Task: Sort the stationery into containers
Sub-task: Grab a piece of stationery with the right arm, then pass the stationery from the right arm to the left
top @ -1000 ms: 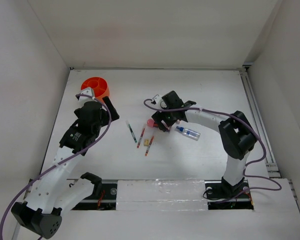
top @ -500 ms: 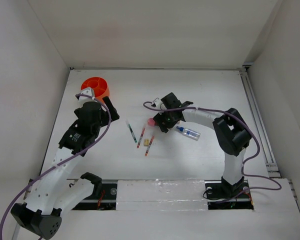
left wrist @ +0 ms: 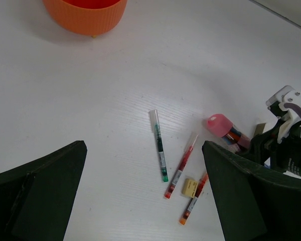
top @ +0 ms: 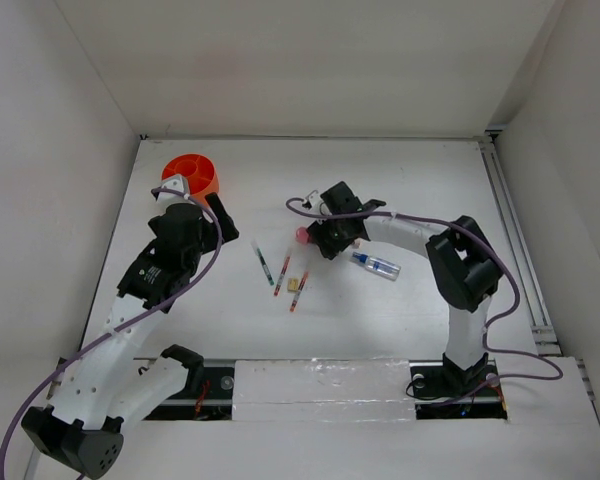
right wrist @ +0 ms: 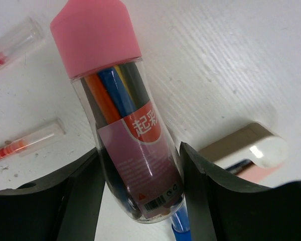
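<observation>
Pink-capped clear plastic tube (right wrist: 123, 125) now sits between right gripper (right wrist: 140, 165)'s narrowing jaws, grip unsure, nearly ready to lift; left gripper (left wrist: 144, 150)'s jaws wide.

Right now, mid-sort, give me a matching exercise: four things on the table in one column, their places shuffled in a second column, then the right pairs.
Things:
1. pink-capped tube
2. orange tub
3. clear blue-capped tube
4. tan cube

Places:
A. at the far left corner of the table
B. between two red pens
C. between the fingers of the right gripper
D. lying flat, just right of the right gripper

Pairs: 1-C, 2-A, 3-D, 4-B
</observation>
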`<state>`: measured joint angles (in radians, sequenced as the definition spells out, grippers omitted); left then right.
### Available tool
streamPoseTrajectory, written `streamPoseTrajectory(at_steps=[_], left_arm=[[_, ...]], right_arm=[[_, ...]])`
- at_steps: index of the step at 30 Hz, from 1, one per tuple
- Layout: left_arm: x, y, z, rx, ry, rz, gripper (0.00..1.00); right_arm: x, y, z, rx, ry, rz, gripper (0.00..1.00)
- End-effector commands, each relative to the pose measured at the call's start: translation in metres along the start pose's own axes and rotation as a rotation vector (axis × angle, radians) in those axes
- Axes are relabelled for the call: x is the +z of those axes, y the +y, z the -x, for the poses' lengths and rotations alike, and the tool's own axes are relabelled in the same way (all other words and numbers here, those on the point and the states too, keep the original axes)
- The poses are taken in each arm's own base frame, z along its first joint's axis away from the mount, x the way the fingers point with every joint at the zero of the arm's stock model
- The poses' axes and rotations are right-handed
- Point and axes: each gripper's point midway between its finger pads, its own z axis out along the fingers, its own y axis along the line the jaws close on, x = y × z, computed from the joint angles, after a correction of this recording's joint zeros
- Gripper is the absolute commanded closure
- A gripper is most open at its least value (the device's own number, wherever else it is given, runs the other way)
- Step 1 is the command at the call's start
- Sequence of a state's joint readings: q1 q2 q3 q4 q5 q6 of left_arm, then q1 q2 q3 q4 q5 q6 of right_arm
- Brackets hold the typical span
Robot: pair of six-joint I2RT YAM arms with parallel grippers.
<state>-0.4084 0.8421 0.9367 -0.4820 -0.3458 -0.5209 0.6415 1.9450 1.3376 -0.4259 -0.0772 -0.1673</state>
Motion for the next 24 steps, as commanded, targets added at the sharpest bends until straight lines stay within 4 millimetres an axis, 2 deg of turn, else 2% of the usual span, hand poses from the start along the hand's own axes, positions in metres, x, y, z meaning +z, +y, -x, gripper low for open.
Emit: streamPoseTrajectory(at_steps=[1, 2, 4, 6, 8, 11, 14, 15, 17, 18, 19, 21, 22, 23, 24], left_arm=[[-0.004, -0.007, 0.012, -0.009, -0.038, -0.035, 0.0], [-0.004, -0.007, 0.012, -0.009, -0.038, -0.035, 0.0], [-0.006, -0.013, 0.015, -0.006, -0.041, -0.064, 0.0], [-0.008, -0.016, 0.018, -0.013, -0.051, -0.083, 0.0], [-0.014, -0.021, 0.021, -0.013, -0.061, -0.12, 0.0], [-0.026, -0.031, 0.029, -0.03, -0.085, -0.197, 0.0], [-0.037, -0.051, 0.034, -0.041, -0.092, -0.311, 0.0], [-0.043, -0.055, 0.036, -0.045, -0.101, -0.346, 0.0], [-0.056, -0.074, 0.047, -0.076, -0.109, -0.44, 0.0], [-0.063, -0.082, 0.054, -0.088, -0.117, -0.483, 0.0], [-0.068, -0.09, 0.058, -0.1, -0.127, -0.528, 0.0], [-0.086, -0.111, 0.063, -0.124, -0.112, -0.654, 0.0], [-0.088, -0.117, 0.062, -0.128, -0.104, -0.695, 0.0], [-0.094, -0.125, 0.069, -0.137, -0.13, -0.749, 0.0], [-0.1, -0.133, 0.066, -0.145, -0.111, -0.802, 0.0]], right_arm=[[-0.041, -0.016, 0.051, 0.055, -0.186, -0.094, 1.0], [-0.054, -0.017, 0.062, 0.082, -0.23, -0.105, 1.0], [-0.066, -0.021, 0.068, 0.109, -0.261, -0.111, 1.0], [-0.085, -0.021, 0.084, 0.137, -0.319, -0.112, 1.0], [-0.097, -0.024, 0.089, 0.172, -0.348, -0.134, 1.0], [-0.126, -0.029, 0.104, 0.27, -0.433, -0.151, 1.0], [-0.149, -0.023, 0.111, 0.3, -0.504, -0.123, 1.0], [-0.152, -0.013, 0.111, 0.285, -0.519, -0.097, 1.0], [-0.175, -0.002, 0.122, 0.296, -0.603, -0.058, 1.0], [-0.182, 0.009, 0.124, 0.292, -0.627, -0.03, 1.0], [-0.195, 0.011, 0.122, 0.302, -0.664, -0.024, 1.0], [-0.212, 0.029, 0.13, 0.31, -0.741, 0.045, 1.0], [-0.216, 0.03, 0.126, 0.319, -0.754, 0.051, 1.0], [-0.231, 0.033, 0.129, 0.318, -0.787, 0.071, 1.0], [-0.234, 0.038, 0.129, 0.323, -0.798, 0.085, 1.0]])
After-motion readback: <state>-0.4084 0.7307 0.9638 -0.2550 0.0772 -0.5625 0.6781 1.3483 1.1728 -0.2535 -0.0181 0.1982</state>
